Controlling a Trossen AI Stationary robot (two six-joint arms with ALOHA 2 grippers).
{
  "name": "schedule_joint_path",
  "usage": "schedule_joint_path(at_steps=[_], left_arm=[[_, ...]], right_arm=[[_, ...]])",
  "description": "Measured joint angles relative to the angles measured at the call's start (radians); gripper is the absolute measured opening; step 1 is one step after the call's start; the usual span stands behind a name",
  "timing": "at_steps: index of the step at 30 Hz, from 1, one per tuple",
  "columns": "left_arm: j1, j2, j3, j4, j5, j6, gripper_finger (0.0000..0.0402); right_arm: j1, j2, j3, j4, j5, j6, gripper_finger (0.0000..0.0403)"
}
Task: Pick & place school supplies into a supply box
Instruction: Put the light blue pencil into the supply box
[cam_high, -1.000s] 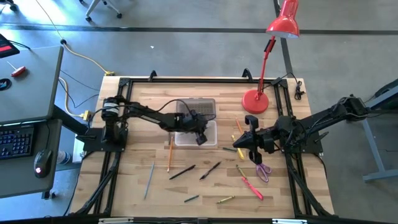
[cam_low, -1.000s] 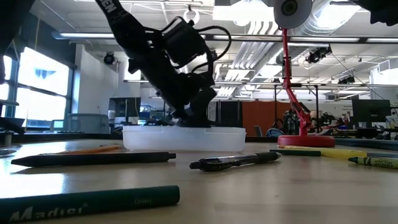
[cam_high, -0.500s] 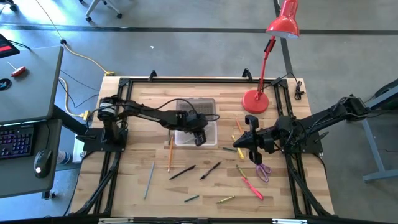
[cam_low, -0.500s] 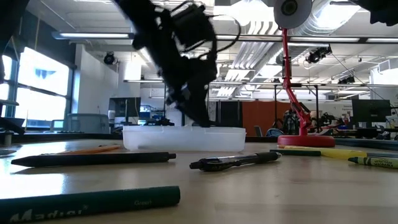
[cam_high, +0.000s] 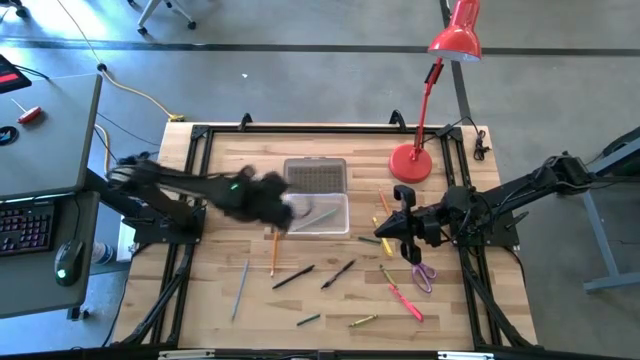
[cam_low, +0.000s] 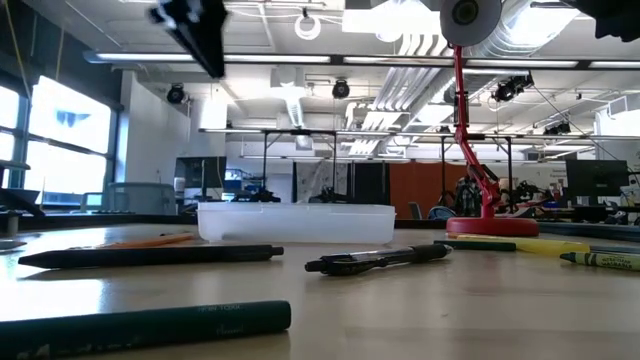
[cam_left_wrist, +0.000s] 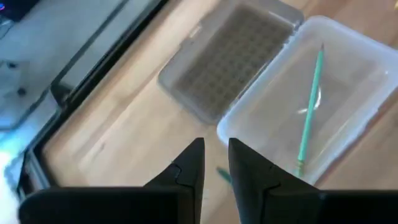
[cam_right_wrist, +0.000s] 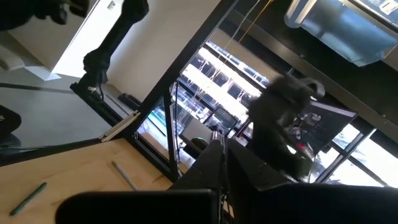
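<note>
- Supply box (cam_high: 318, 212) open on the wooden table (cam_high: 220, 300), clear and rectangular; grey ribbed lid (cam_high: 315, 173) flat on the wood, touching the box's far edge; in the low view, box (cam_low: 296, 222) standing beyond the nearest pens.
- One green pencil (cam_left_wrist: 310, 106) lying slantwise inside the box (cam_left_wrist: 348, 56), seen past the left gripper's own fingers (cam_left_wrist: 189, 171); lid (cam_left_wrist: 230, 59) just beside it in that view.
- Loose on the table, on the near side of the box: an orange pencil (cam_high: 272, 248) at its left corner; a black pen (cam_high: 293, 276) and a second black pen (cam_high: 338, 273) nearer the table's front; a thin grey-green pencil (cam_high: 240, 288) farther left; a short green marker (cam_high: 308, 319) and a yellow-green crayon (cam_high: 362, 321) nearest the front edge.
- To the right of the box: purple-handled scissors (cam_high: 423, 276) and a red pen (cam_high: 406, 300), both close to the right gripper.
- Left gripper (cam_high: 272, 203) blurred, raised just left of the box; fingers a narrow gap apart, holding nothing.
- Right gripper (cam_high: 392, 232) hanging right of the box, above the wood; fingers pressed nearly together in its wrist view, nothing between them.
- Red desk lamp (cam_high: 425, 100) standing behind and right of the box, its round base near the lid.
</note>
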Motion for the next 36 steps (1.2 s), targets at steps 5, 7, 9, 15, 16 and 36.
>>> schedule_joint_path(at_steps=[5, 7, 9, 15, 16, 36], left_arm=[[-0.239, -0.075, -0.113, -0.088, -0.056, -0.437, 0.0101], [-0.331, -0.073, -0.176, -0.09, -0.047, -0.588, 0.0101], [-0.398, -0.07, -0.228, -0.058, -0.019, -0.712, 0.0101], [-0.484, -0.058, -0.392, 0.1, 0.291, -0.892, 0.0101], [-0.493, -0.056, -0.416, 0.139, 0.325, -0.898, 0.0101], [-0.545, -0.054, -0.701, 0.599, 0.435, -0.992, 0.0101]], right_arm=[[0.0, 0.0, 0.0, 0.003, 0.0, 0.0, 0.0], [0.0, 0.0, 0.0, 0.006, 0.0, 0.0, 0.0], [0.0, 0.0, 0.0, 0.011, 0.0, 0.0, 0.0], [0.0, 0.0, 0.0, 0.01, 0.0, 0.0, 0.0], [0.0, 0.0, 0.0, 0.01, 0.0, 0.0, 0.0], [0.0, 0.0, 0.0, 0.01, 0.0, -0.027, 0.0]])
